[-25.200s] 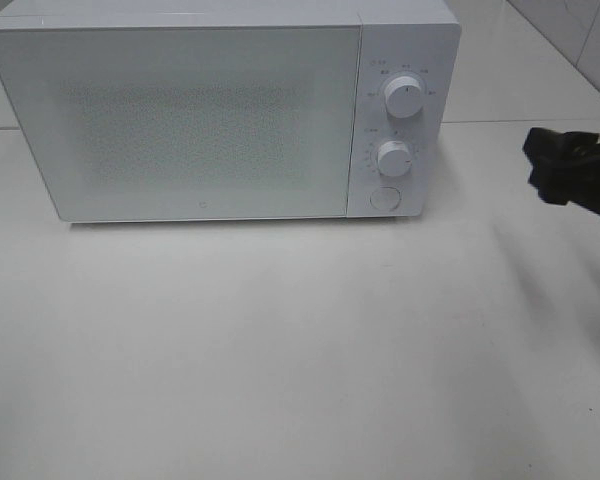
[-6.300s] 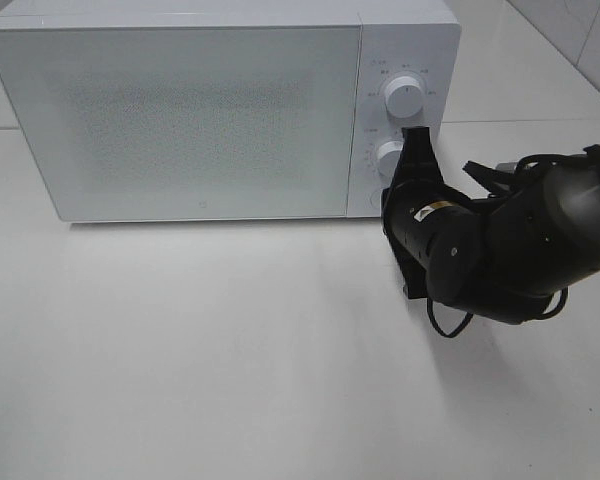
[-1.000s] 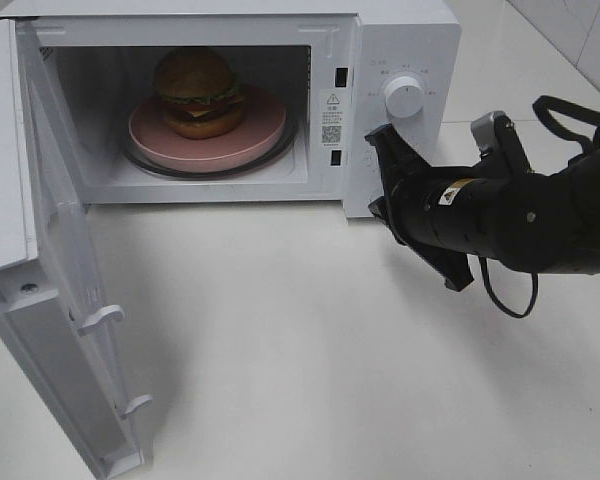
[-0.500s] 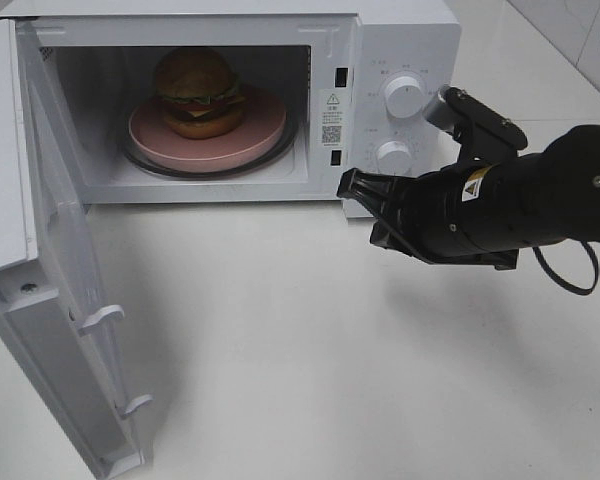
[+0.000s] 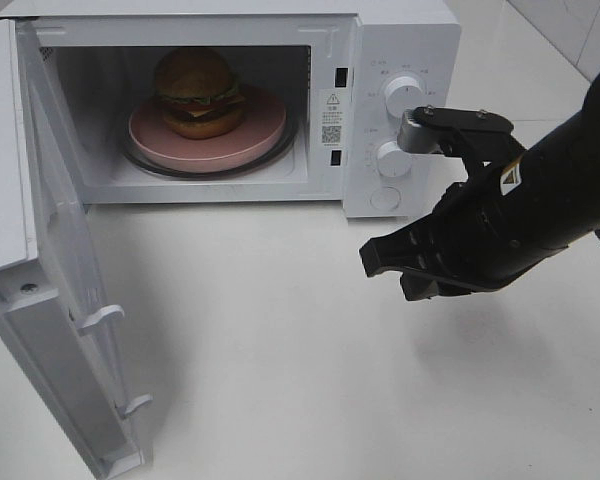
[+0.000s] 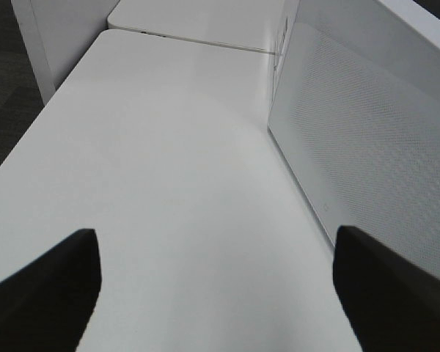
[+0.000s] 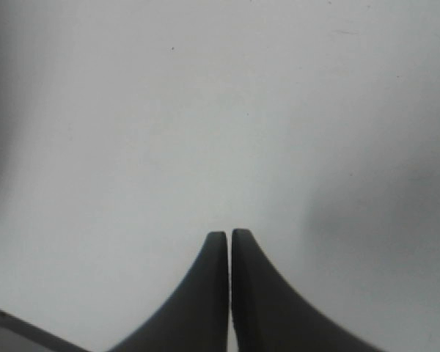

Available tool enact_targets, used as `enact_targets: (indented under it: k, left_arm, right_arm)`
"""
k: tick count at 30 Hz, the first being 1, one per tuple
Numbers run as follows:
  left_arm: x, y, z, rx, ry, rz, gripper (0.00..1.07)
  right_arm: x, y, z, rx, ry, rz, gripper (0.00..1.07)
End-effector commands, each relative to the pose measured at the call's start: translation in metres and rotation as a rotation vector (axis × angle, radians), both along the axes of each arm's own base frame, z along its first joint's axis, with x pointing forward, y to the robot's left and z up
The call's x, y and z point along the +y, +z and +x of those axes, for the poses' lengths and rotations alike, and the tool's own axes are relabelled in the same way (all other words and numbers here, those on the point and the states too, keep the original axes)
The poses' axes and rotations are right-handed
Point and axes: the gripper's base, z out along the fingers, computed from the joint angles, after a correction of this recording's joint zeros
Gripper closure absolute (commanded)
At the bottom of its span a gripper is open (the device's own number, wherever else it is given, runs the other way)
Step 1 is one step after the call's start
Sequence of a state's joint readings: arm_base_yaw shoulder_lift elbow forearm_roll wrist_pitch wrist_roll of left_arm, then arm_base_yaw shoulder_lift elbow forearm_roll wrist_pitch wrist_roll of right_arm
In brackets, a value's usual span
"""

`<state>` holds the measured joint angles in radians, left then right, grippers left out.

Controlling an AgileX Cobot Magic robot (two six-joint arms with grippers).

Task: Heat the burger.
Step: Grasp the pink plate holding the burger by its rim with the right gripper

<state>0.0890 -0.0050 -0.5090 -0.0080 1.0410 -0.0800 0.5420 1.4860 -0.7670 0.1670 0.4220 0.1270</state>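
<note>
White microwave door (image 5: 50, 300), swung open, is cut off at left; burger (image 5: 195, 92) sits inside on plate (image 5: 252, 135). Right gripper (image 7: 229, 242) pinched closed, empty; left gripper (image 6: 214, 246) spread wide, empty.

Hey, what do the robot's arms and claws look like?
The right arm is bulky and matte black, with a small yellow-and-white sticker and a silver-grey cylindrical fitting near its wrist. The right claw has two black fingers that taper to curved tips. The left claw has black fingers too.
</note>
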Motion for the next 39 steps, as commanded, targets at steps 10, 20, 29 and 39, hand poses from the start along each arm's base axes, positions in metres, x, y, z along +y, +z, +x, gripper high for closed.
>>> enact_targets:
  k: [10, 20, 29, 39]
  left_arm:
    - [0.0, -0.001, -0.002, -0.02, 0.003, -0.005, 0.25]
    - [0.0, -0.001, -0.002, -0.02, 0.003, -0.005, 0.25]
    - [0.0, -0.001, -0.002, -0.02, 0.003, -0.005, 0.25]
    - [0.0, -0.001, -0.002, -0.02, 0.003, -0.005, 0.25]
  right_arm:
    - [0.003, 0.032, 0.002, 0.013, 0.489, -0.173, 1.06]
    - [0.015, 0.039, -0.003, -0.141, 1.014, -0.365, 1.04]
    - [0.025, 0.041, -0.006, -0.273, 1.323, -0.615, 0.93]
    - [0.044, 0.046, -0.005, -0.448, 1.415, -0.708, 0.41]
